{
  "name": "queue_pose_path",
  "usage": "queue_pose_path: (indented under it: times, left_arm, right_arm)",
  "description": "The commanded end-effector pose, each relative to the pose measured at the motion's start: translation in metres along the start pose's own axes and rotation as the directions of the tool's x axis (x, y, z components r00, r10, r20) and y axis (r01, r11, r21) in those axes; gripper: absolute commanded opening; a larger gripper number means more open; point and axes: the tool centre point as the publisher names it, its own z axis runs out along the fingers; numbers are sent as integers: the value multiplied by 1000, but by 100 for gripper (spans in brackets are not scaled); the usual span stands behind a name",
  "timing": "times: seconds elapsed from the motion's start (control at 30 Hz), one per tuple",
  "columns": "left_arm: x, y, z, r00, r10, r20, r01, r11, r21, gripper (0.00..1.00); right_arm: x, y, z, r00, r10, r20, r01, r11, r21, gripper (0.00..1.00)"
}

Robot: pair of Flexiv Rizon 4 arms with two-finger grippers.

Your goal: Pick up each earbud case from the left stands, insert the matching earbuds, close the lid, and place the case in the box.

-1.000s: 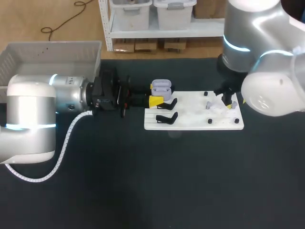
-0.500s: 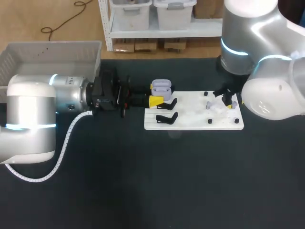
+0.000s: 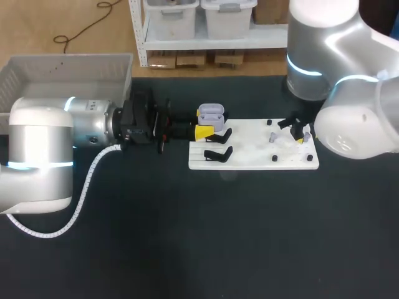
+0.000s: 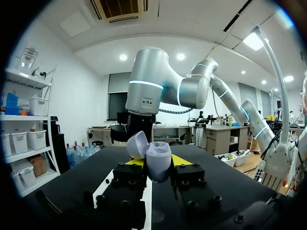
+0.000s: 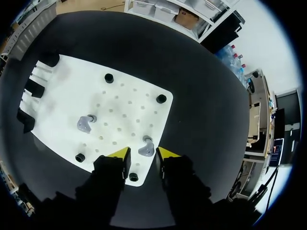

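From the head view, I judge the task is at an early stage. The left hand holds the case lifted at the left end of the board, close to the three black stands. All three stands look bare. The box at the far left has no case in it. Inserting the earbuds, closing the lid and placing the case are not yet done. The right hand hangs over the right end of the board.

In the left wrist view, the left hand is clamped on the case from two sides. The case's long axis stands about upright, its mouth points up, and the lid leans back, open.

In the right wrist view, the right hand is narrowly open around one earbud on the board. There is a gap on one side, so it does not grip. This earbud seems to point away from the hand. The second earbud lies further left.
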Motion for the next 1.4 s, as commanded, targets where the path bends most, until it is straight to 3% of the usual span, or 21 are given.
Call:
queue_pose_path:
  times: [0.03, 0.7, 0.9, 1.03, 1.2, 1.4]
  left_arm:
    - [1, -1, 0, 1000, 3, 3, -3, 1000, -3, 0]
    - [1, -1, 0, 1000, 3, 3, -3, 1000, -3, 0]
    - [1, -1, 0, 1000, 3, 3, -3, 1000, -3, 0]
    - [1, -1, 0, 1000, 3, 3, -3, 1000, -3, 0]
    - [1, -1, 0, 1000, 3, 3, -3, 1000, -3, 0]
    - [1, -1, 0, 1000, 3, 3, -3, 1000, -3, 0]
  right_arm:
    - [0, 0, 0, 1000, 0, 6, 0, 1000, 11, 33]
    - [-3, -2, 6, 1000, -9, 4, 9, 999, 31, 30]
    - [-4, -2, 7, 1000, -10, -1, 10, 999, 35, 16]
    - [-3, -2, 7, 1000, -9, -3, 9, 999, 38, 0]
    - [1, -2, 1, 1000, -6, -2, 6, 999, 41, 0]
    - [9, -1, -25, 1000, -5, 18, 4, 999, 45, 0]
